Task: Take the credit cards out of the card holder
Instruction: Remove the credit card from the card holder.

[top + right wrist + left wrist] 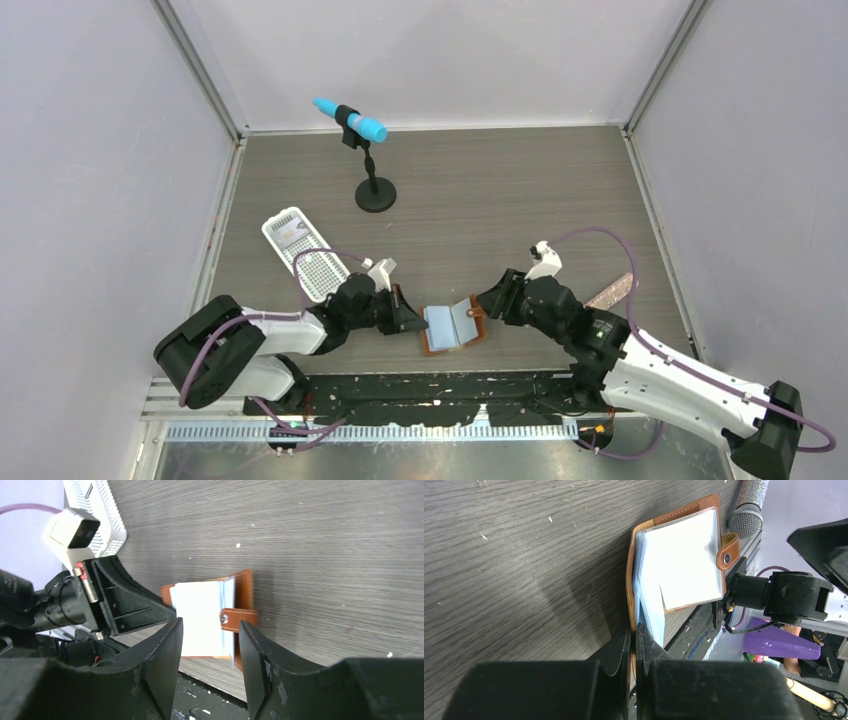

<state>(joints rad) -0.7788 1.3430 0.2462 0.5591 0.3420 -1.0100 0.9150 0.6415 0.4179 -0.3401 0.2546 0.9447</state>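
Note:
The card holder [455,325], tan leather with pale blue inner pockets, lies open near the table's front edge between both grippers. My left gripper [416,321] is shut on the holder's left leather cover edge, seen up close in the left wrist view [634,630]. The pale whitish-blue credit cards [684,560] sit in the pockets; I cannot tell single cards apart. The snap tab [727,555] hangs off the holder's right flap. My right gripper [492,300] is open and empty just right of the holder. In the right wrist view its jaws [211,626] stand either side of the tab [237,620] without touching it.
A white perforated tray [305,255] lies behind the left arm and shows in the right wrist view [100,510]. A blue microphone [352,120] on a black stand [375,195] is at the back. A glittery microphone [610,292] lies behind the right arm.

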